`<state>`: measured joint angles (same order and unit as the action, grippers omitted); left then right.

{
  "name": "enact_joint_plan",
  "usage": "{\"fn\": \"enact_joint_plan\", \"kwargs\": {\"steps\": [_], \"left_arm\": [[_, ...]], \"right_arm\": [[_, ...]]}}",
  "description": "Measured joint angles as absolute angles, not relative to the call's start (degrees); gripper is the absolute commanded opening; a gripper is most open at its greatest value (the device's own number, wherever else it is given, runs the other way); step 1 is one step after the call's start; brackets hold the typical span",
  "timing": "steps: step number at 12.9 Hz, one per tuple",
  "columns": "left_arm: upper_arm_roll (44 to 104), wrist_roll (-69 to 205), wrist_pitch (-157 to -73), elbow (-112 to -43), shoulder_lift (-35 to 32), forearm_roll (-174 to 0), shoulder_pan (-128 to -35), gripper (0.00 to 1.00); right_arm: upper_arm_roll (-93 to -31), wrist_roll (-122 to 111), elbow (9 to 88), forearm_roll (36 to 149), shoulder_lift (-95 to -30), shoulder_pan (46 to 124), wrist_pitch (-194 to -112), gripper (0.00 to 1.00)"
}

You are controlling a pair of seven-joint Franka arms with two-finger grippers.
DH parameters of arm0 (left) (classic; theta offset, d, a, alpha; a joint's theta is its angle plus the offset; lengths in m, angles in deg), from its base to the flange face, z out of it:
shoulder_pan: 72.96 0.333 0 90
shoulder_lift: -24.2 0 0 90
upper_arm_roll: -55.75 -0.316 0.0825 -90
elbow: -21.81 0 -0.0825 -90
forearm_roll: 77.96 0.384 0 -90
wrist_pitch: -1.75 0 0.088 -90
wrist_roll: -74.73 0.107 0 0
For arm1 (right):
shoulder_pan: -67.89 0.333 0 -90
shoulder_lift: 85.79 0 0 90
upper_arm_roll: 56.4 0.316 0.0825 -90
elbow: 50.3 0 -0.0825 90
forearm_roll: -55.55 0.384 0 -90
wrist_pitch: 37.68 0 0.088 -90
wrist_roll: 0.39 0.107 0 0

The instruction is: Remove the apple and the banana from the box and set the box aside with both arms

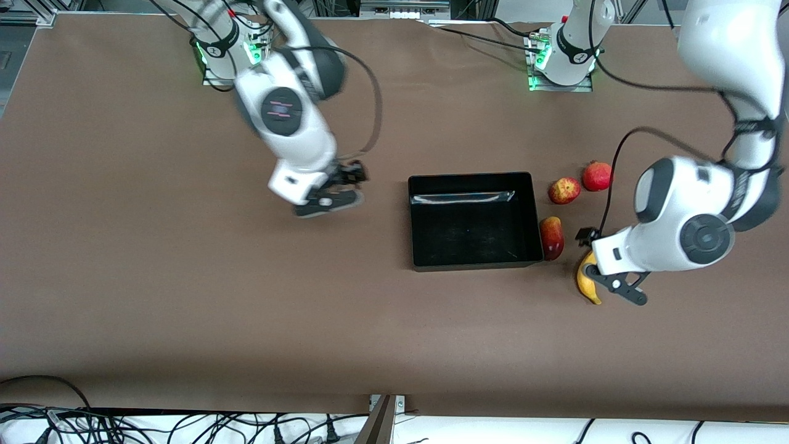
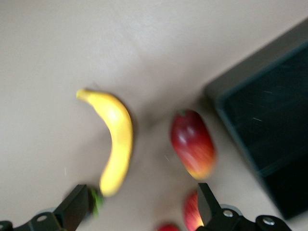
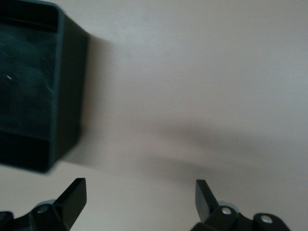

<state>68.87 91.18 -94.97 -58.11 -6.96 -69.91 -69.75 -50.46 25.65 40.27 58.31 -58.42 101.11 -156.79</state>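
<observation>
The black box [image 1: 471, 229] sits empty mid-table. Beside it, toward the left arm's end, lie the red-and-yellow apple [image 1: 564, 190] and the yellow banana [image 1: 587, 282], the banana nearer the front camera. My left gripper [image 1: 601, 262] is open and empty, over the banana's end opposite the stem. In the left wrist view the banana [image 2: 117, 139] lies ahead of the open left gripper [image 2: 143, 204], with the apple [image 2: 191, 212] by one finger and the box [image 2: 250, 72] at the edge. My right gripper [image 1: 340, 188] is open and empty over bare table beside the box; in the right wrist view the right gripper [image 3: 140, 197] shows the box wall [image 3: 70, 91].
An all-red pomegranate [image 1: 596, 176] lies beside the apple. A dark-red oval mango-like fruit [image 1: 551, 238] lies against the box wall, between box and banana; it also shows in the left wrist view [image 2: 192, 143]. Brown table surface stretches wide toward the right arm's end.
</observation>
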Motion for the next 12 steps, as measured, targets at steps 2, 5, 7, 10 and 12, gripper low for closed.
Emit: {"fn": "enact_joint_plan", "kwargs": {"steps": [2,5,7,10,12], "left_arm": [[71.0,82.6,-84.3,-52.1,-4.5,-72.3,-69.7,1.0],[70.5,66.4,-80.9,-49.6,1.0,-73.2,-70.5,1.0],[64.6,62.3,-82.7,-51.6,5.8,-73.5,-73.8,1.0],[60.0,64.1,-93.1,-65.3,17.1,-73.7,-76.1,1.0],[59.7,65.7,-94.5,-73.5,23.3,-73.7,-76.1,1.0]], "right_arm": [[-50.5,31.6,37.5,58.3,-53.0,104.5,-162.9,1.0],[-51.0,36.4,34.4,58.3,-46.6,107.8,-169.6,1.0],[-51.5,37.6,33.7,58.3,-43.6,108.8,-173.5,1.0],[-51.8,37.6,33.4,58.2,-40.4,109.1,-177.8,0.81],[-52.0,37.6,33.1,57.9,-39.2,109.2,-179.1,0.37]]}}
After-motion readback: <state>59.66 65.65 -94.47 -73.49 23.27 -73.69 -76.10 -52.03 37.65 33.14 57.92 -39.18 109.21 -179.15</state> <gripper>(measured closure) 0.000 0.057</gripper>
